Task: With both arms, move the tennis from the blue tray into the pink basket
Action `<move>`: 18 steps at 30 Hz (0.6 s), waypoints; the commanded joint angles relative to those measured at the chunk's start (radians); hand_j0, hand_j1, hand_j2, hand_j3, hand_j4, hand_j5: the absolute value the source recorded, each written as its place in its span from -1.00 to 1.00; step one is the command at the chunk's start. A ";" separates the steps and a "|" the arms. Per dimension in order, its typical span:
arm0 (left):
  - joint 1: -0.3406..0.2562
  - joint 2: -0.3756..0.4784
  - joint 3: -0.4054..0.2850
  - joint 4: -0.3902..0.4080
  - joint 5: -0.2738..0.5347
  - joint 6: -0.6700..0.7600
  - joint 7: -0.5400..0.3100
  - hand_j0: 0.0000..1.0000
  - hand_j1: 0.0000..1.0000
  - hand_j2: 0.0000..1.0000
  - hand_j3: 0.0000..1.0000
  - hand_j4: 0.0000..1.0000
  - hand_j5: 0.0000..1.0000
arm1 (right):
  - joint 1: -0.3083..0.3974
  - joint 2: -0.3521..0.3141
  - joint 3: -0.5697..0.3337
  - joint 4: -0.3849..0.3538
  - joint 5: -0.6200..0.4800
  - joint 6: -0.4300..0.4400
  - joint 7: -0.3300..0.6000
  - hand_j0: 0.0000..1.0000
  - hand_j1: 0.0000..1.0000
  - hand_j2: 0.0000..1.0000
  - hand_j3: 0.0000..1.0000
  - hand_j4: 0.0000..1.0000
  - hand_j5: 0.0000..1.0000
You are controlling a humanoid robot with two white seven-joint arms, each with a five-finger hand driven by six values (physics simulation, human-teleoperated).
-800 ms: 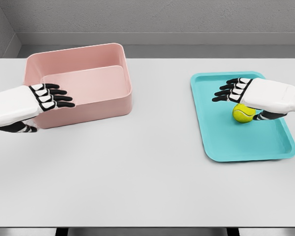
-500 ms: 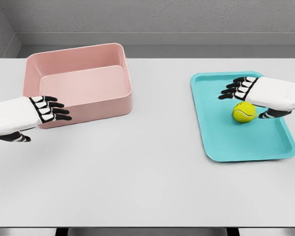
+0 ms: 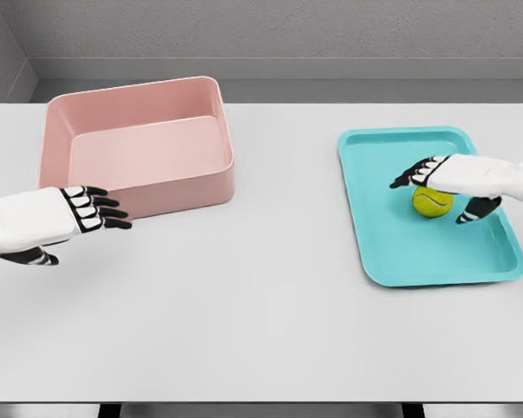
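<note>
From the head view, the tennis ball [image 3: 432,202] sits in the blue tray [image 3: 392,252] at the right of the frame. The right hand [image 3: 458,178] is over the ball, low and flat. Its fingers [image 3: 410,174] are spread out past the ball and its thumb hangs down on the other side. It does not have hold of the ball yet, as far as I can tell.

The ball is round, so it could roll away if the hand bumps it before the fingers close. It might roll to the tray's edge, where it is harder to grab.

The left hand [image 3: 48,222] is at the left of the frame, over the table [image 3: 261,296], just in front of the pink basket [image 3: 139,144]. Its fingers are loose and hold nothing. If it swings up, it could knock the basket and push it away.
</note>
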 commanded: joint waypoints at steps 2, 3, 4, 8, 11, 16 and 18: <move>0.002 0.001 -0.008 0.000 0.006 0.001 0.000 1.00 1.00 1.00 1.00 1.00 1.00 | -0.003 0.040 0.003 0.060 0.018 0.002 0.012 0.99 0.99 0.99 0.99 0.99 0.99; 0.006 0.000 -0.009 0.000 0.006 0.001 0.000 1.00 1.00 1.00 1.00 1.00 1.00 | -0.005 0.053 0.003 0.080 0.019 0.002 0.012 0.99 0.99 0.99 0.99 0.99 0.99; 0.008 0.000 -0.009 0.000 0.006 0.001 0.000 1.00 1.00 1.00 1.00 1.00 1.00 | -0.005 0.055 0.003 0.085 0.019 0.002 0.012 0.99 0.99 0.99 0.99 0.99 0.99; 0.011 -0.003 -0.014 -0.001 0.004 0.001 0.000 1.00 1.00 1.00 1.00 1.00 1.00 | -0.006 0.056 0.003 0.105 0.027 0.002 0.012 0.99 0.99 0.99 0.99 0.99 0.99; 0.011 -0.002 -0.014 0.000 0.004 0.001 0.000 1.00 1.00 1.00 1.00 1.00 1.00 | -0.021 0.073 0.003 0.131 0.029 0.002 0.012 0.99 0.99 0.99 0.99 0.99 0.99; 0.011 -0.003 -0.014 0.000 0.004 0.001 0.000 1.00 1.00 1.00 1.00 1.00 1.00 | -0.028 0.096 0.003 0.159 0.047 0.002 0.012 0.99 0.99 0.99 0.99 0.99 0.99; 0.011 -0.003 -0.014 0.000 0.004 0.001 0.000 1.00 1.00 1.00 1.00 1.00 1.00 | -0.028 0.096 0.003 0.159 0.047 0.002 0.012 0.92 0.92 0.92 0.92 0.92 0.92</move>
